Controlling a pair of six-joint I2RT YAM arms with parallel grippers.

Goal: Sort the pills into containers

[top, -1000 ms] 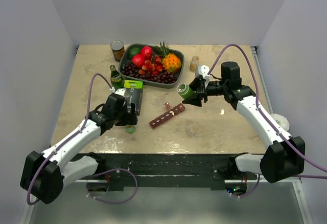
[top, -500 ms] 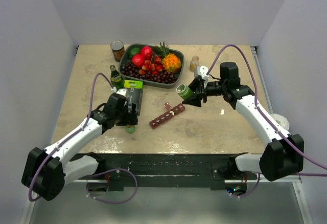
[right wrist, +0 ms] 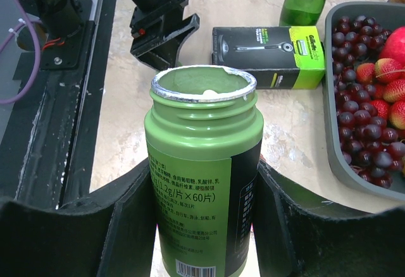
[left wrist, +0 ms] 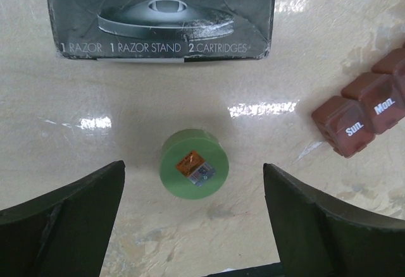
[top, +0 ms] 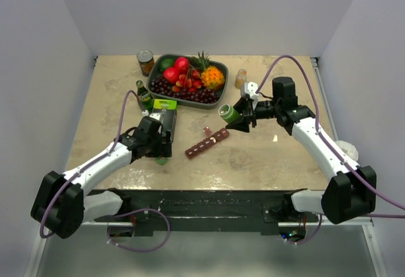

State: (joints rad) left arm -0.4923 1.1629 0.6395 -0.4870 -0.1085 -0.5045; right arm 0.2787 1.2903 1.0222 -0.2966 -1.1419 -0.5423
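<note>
the long dark red plastic pill organiser strip [top: 207, 143] slants near-left to far-right. the right gripper [top: 239, 116], clamped on the open green pill bottle [right wrist: 202, 163], is just off the strip's far-right end, so that arm looks nearer. the left gripper [top: 159, 147] hangs spread wide over a round green cap [left wrist: 193, 163].

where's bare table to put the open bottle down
Bare tabletop lies near-right, between the pill organiser and the right arm. Another patch sits far-left, beside the can. Crowded: around the fruit tray, razor box, left hand, and the right hand gripping the green bottle.
</note>
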